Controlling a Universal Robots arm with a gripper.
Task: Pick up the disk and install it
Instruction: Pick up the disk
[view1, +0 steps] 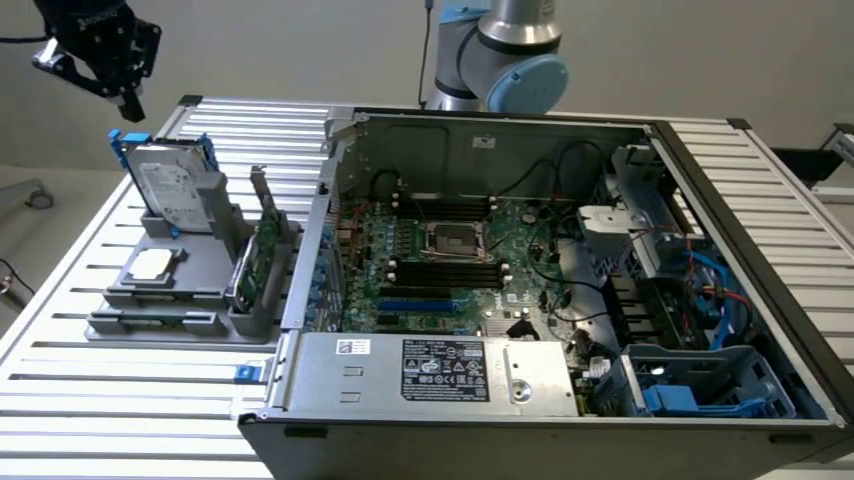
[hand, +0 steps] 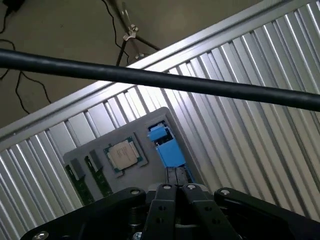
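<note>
Disk (view1: 171, 190) stands upright in its grey holder (view1: 160, 322), below the pincer (view1: 130, 107), which hangs pinched shut, gripping nothing.

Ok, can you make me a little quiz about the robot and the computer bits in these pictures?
1. True or false: the disk already sits inside the computer case.
2. The tool is: A) gripping the disk, B) shut and empty above the disk, C) down inside the case.
3. Fill in: the small square chip lies on the grey ___ in front of the upright disk.

Key: 1 false; 2 B; 3 holder.
</note>
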